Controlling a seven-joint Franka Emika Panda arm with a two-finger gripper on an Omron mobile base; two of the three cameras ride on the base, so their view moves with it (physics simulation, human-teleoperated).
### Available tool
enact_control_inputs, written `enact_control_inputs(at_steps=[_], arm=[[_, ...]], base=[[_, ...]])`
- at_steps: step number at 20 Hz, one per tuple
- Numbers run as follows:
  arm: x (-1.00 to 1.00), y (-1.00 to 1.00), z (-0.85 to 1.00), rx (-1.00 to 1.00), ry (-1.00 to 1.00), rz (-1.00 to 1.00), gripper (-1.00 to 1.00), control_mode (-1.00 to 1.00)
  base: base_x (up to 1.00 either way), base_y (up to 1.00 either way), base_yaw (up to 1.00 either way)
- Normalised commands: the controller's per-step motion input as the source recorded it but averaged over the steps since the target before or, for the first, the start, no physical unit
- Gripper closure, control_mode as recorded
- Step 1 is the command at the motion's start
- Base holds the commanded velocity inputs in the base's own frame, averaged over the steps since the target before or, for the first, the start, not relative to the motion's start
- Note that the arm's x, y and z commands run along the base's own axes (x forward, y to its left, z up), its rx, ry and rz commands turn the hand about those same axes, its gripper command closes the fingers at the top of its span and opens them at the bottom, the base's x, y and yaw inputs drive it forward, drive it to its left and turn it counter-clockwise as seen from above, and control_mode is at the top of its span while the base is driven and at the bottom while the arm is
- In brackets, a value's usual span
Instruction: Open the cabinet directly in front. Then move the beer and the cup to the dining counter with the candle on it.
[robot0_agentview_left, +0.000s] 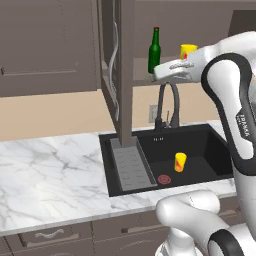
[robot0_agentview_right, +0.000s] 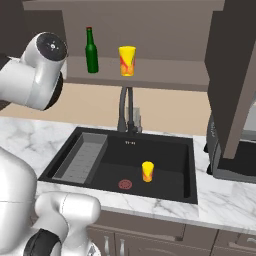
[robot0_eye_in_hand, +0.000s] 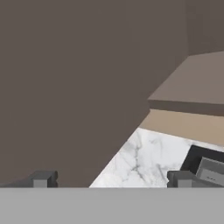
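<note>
Tool (robot0_eye_in_hand: 111, 179) spread wide beside open cabinet (robot0_eye_in_hand: 74, 87) door

cabinet (robot0_agentview_right: 150, 45) open, beer (robot0_agentview_right: 91, 51) beside cup (robot0_agentview_right: 127, 61)

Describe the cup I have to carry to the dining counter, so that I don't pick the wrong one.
Look above the black sink to the open dark grey-brown wall cabinet. On its bottom shelf a small tapered yellow cup with an orange-red lower part stands upright, beside but apart from the slim dark green glass bottle. It is the cup on the shelf; a similar yellow cup stands down in the sink basin.
</note>
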Motion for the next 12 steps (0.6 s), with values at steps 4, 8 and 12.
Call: enact_control_inputs(at_steps=[4, 8, 12], arm=[[0.44, -0.36, 0.31, -0.06, 0.0, -0.25, -1.0, -1.0], [0.42, -0.4, 0.24, -0.05, 0.0, -0.22, -1.0, -1.0], [0.42, -0.26, 0.1, -0.06, 0.0, -0.13, -1.0, -1.0]], base=[[0.0, 0.0, 0.0], [0.0, 0.0, 0.0], [0.0, 0.0, 0.0]])
